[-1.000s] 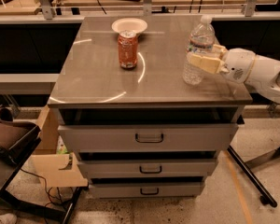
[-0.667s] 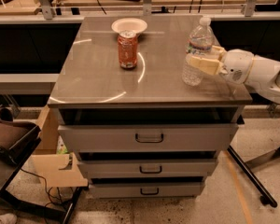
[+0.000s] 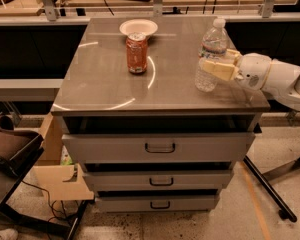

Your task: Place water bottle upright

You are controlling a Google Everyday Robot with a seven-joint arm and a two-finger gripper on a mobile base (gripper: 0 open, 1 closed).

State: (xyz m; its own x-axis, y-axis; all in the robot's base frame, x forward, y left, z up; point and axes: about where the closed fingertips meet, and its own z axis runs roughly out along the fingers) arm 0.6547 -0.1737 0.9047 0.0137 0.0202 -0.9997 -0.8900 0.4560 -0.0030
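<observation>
The water bottle (image 3: 210,51) is clear ribbed plastic with a white cap and a label band near its neck. It stands upright on the right side of the grey cabinet top (image 3: 105,79), its base on the surface. My gripper (image 3: 221,64) reaches in from the right on a white arm (image 3: 277,79). Its tan fingers (image 3: 214,69) are opening around the bottle's middle, one in front and one behind.
An orange-red soda can (image 3: 136,53) stands upright at the centre of the top, with a white paper bowl (image 3: 138,27) just behind it. Below the top are three drawers (image 3: 160,148). A cardboard box (image 3: 55,174) sits on the floor at the left.
</observation>
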